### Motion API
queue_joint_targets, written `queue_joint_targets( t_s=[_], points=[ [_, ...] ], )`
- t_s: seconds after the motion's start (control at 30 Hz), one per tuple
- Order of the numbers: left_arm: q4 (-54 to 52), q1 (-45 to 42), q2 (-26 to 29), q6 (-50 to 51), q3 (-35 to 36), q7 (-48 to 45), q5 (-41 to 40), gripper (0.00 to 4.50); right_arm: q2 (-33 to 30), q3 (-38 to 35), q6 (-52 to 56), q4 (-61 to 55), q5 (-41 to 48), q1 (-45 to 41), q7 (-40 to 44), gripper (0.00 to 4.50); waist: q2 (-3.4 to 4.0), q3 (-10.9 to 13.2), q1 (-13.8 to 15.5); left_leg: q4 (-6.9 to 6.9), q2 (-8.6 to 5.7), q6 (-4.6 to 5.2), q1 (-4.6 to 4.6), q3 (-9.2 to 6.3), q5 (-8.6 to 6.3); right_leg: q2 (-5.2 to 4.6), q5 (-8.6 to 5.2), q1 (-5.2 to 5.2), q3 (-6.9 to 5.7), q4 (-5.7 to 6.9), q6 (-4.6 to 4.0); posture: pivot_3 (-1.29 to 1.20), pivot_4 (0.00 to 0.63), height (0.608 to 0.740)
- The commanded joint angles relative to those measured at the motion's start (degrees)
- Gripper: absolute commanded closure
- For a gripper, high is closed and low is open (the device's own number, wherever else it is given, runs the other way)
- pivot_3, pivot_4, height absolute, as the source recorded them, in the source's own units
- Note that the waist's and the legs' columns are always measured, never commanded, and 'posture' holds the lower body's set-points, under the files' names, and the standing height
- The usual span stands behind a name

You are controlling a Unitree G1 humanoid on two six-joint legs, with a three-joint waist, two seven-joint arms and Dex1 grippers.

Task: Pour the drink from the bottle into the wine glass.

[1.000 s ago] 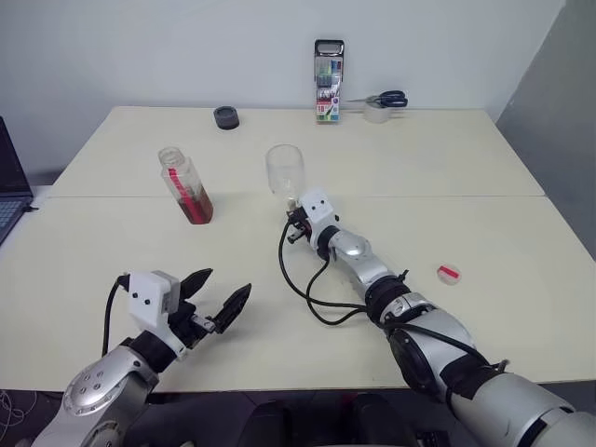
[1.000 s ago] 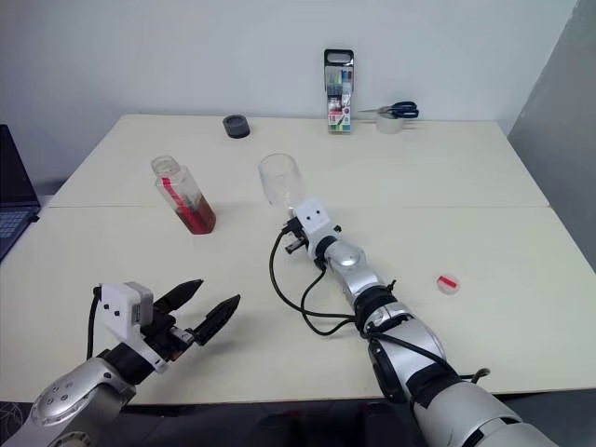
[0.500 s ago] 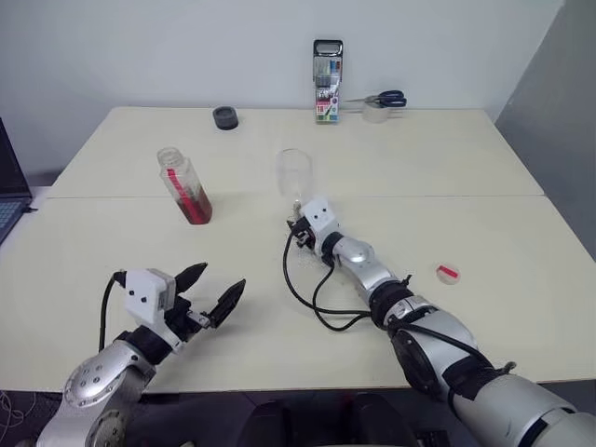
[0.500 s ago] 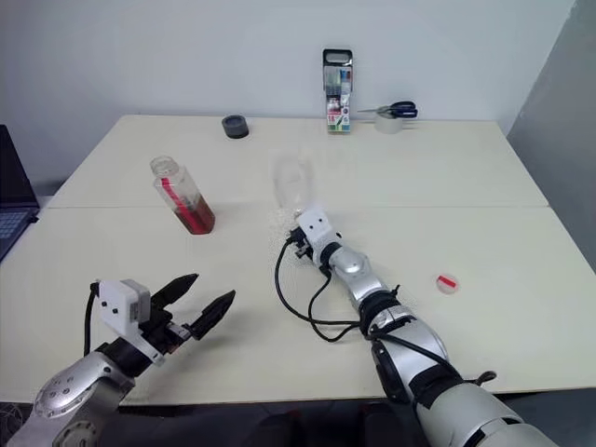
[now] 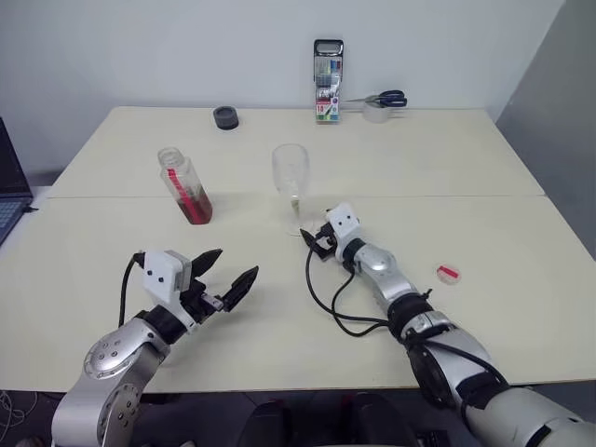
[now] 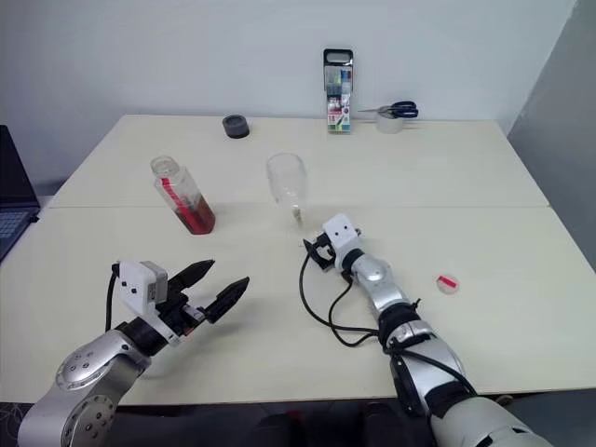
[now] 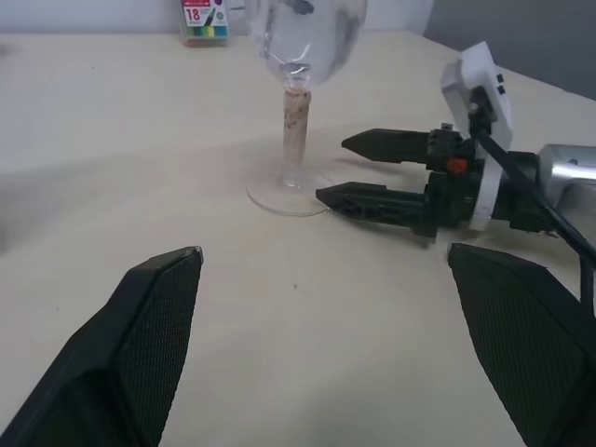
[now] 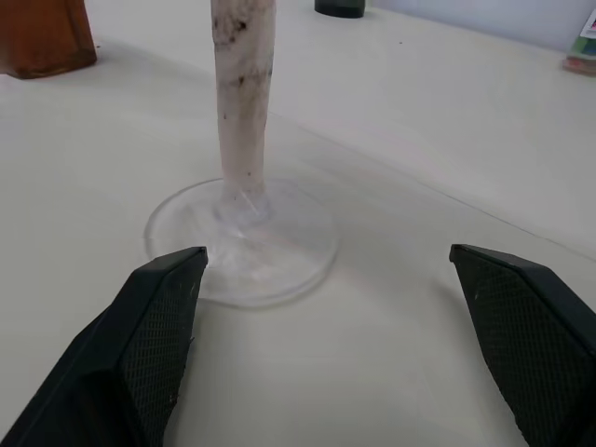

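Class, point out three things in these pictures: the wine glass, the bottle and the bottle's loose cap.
wine glass [image 5: 291, 170], left eye view, on the bowl.
bottle [image 5: 186, 186], left eye view, on the body beside the red label strip.
cap [image 5: 448, 273], left eye view, on its red-and-white top.

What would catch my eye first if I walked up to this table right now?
Probably the empty wine glass standing upright mid-table, with the right end effector open just beside its foot, not touching it. To its left stands the uncapped bottle with reddish-brown drink in its lower part. Nearer the table's front edge, the left end effector hangs open above the tabletop.
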Motion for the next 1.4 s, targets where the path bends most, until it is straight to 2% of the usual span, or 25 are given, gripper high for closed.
queue_joint_targets(
  t_s=[0.03,0.23,0.37,0.47,0.6,0.77,1.03,1.4],
  points=[
    [0.8,-1.4,-1.1,-0.1,0.7,3.2,1.2,0.0,-3.4,1.3,6.9,-21.2,2.3,10.1,4.9,0.03,0.02,0.0,0.4,0.0,0.0,0.01,0.0,0.0,-0.01,0.0,0.0,0.02,0.0,-0.04,0.0,0.0,0.15,0.74],
    [5.4,-4.7,-4.1,-1.0,2.3,10.9,5.0,0.0,-13.3,2.5,28.9,-62.4,8.3,27.2,12.2,0.03,0.14,0.1,1.2,-0.11,0.01,0.03,-0.01,-0.13,-0.02,-0.02,0.0,0.14,-0.12,-0.29,0.02,0.0,0.15,0.74],
    [9.5,-8.1,-6.5,-2.9,3.8,16.4,8.4,0.0,-20.8,0.3,43.5,-82.8,17.3,31.9,16.0,0.03,0.07,0.2,1.0,-0.3,0.01,0.03,0.09,-0.14,-0.02,0.0,0.0,0.16,-0.15,-0.32,0.02,0.0,0.15,0.74],
    [11.2,-10.4,-8.7,-2.8,4.6,20.4,9.3,0.0,-26.4,-3.7,52.6,-92.5,25.1,32.5,17.9,0.03,0.04,0.2,1.1,-0.48,0.0,0.02,0.13,-0.2,-0.01,0.01,0.0,0.19,-0.21,-0.45,0.02,0.0,0.15,0.74],
    [11.8,-12.4,-8.8,-2.4,3.5,21.9,11.3,0.0,-29.5,-8.6,61.1,-98.1,35.1,30.5,17.1,0.03,-0.11,0.2,1.1,-0.54,0.0,0.02,0.1,-0.26,-0.01,0.01,0.01,0.27,-0.29,-0.71,0.02,0.0,0.15,0.74],
    [11.8,-15.7,-7.8,-1.1,4.3,22.7,11.4,0.0,-29.1,-11.2,67.4,-100.0,42.4,27.5,12.3,0.03,-0.26,0.3,1.2,-0.54,0.0,0.02,0.04,-0.28,-0.01,0.0,0.01,0.28,-0.31,-0.8,0.02,0.0,0.15,0.74],
    [19.3,-24.1,-1.8,-1.7,6.2,20.5,12.1,0.0,-27.6,-10.6,68.9,-100.4,45.3,26.0,5.4,0.03,-0.28,0.3,1.3,-0.56,-0.01,0.01,0.02,-0.27,0.0,0.0,0.01,0.25,-0.33,-0.81,0.02,0.0,0.15,0.74],
    [28.9,-30.6,-0.2,-2.8,3.3,14.2,12.8,0.0,-27.8,-10.6,68.3,-100.6,46.0,26.3,1.8,0.03,-0.29,0.3,1.3,-0.56,-0.03,-0.2,-0.01,-0.27,0.12,-0.02,0.01,0.25,-0.33,-0.85,0.02,0.0,0.15,0.74]
  ],
)
